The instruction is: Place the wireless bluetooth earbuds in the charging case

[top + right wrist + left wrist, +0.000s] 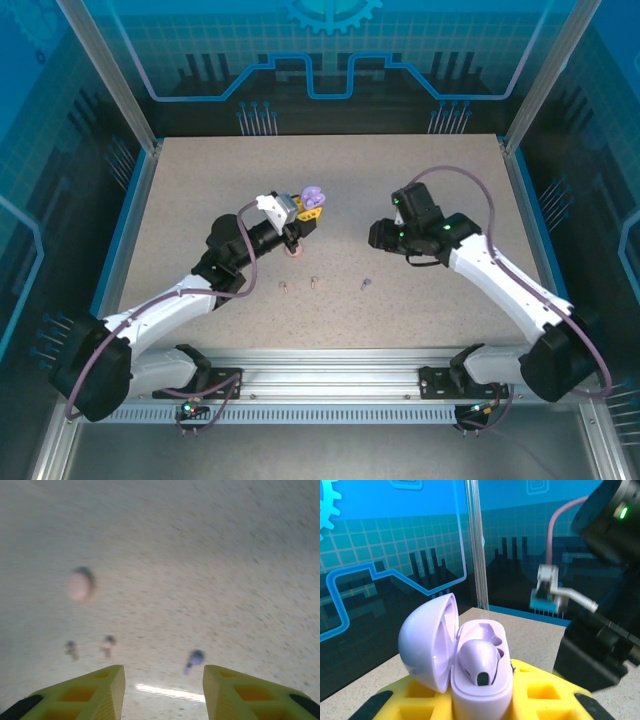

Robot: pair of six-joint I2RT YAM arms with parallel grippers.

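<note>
Charging case (484, 696) sits clamped in left end effector (303, 210); right end effector (163, 690) gapes empty.

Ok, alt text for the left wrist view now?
An open purple charging case, one purple earbud seated inside and lid swung left, stands clamped between the yellow fingers of the left gripper. Behind it, the black right arm hangs over the speckled table.

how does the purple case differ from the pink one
The purple case is clamped in the left gripper above the table; the pink case lies on it. The purple case stands open, a purple earbud seated inside; the pink case is too blurred to tell. Both are rounded.
</note>
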